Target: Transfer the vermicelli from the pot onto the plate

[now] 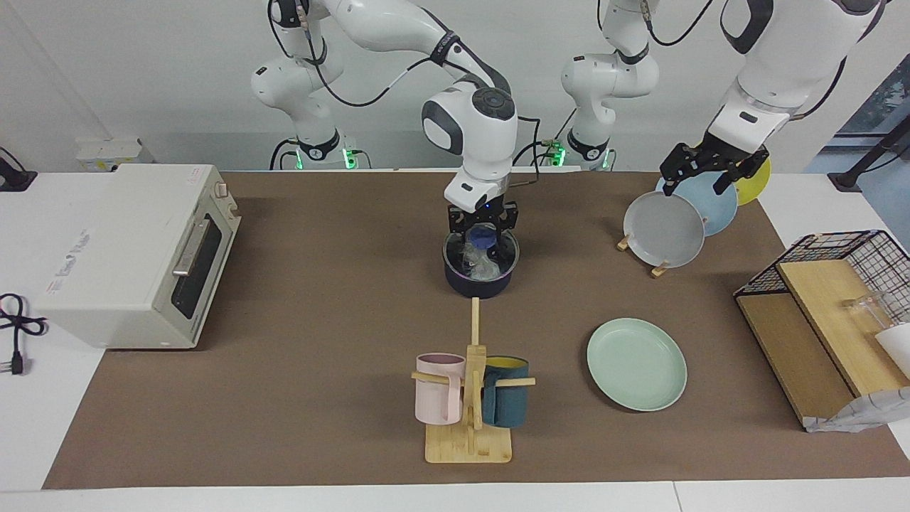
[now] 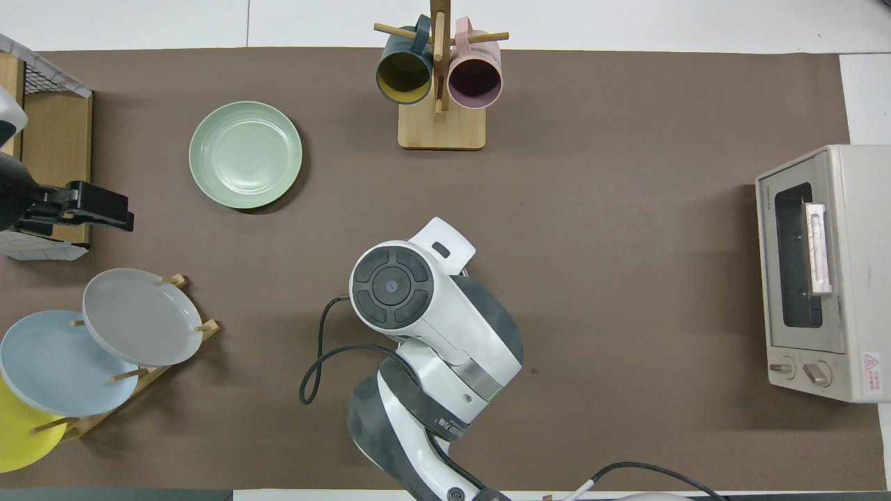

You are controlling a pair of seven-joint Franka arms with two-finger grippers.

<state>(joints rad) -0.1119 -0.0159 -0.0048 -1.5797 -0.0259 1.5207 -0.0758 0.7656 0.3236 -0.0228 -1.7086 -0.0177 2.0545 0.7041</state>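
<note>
The dark navy pot stands mid-table, nearer to the robots than the mug stand. The whitish vermicelli lies inside it. My right gripper reaches down into the pot, its fingers apart on either side of the clump, with something blue between them. In the overhead view the right arm hides the pot and the noodles. The mint-green plate lies bare toward the left arm's end and also shows in the overhead view. My left gripper waits open above the plate rack, and shows in the overhead view.
A rack holds a grey plate, a light blue plate and a yellow one. A wooden mug stand carries a pink mug and a dark teal mug. A toaster oven stands at the right arm's end, a wire shelf at the left arm's.
</note>
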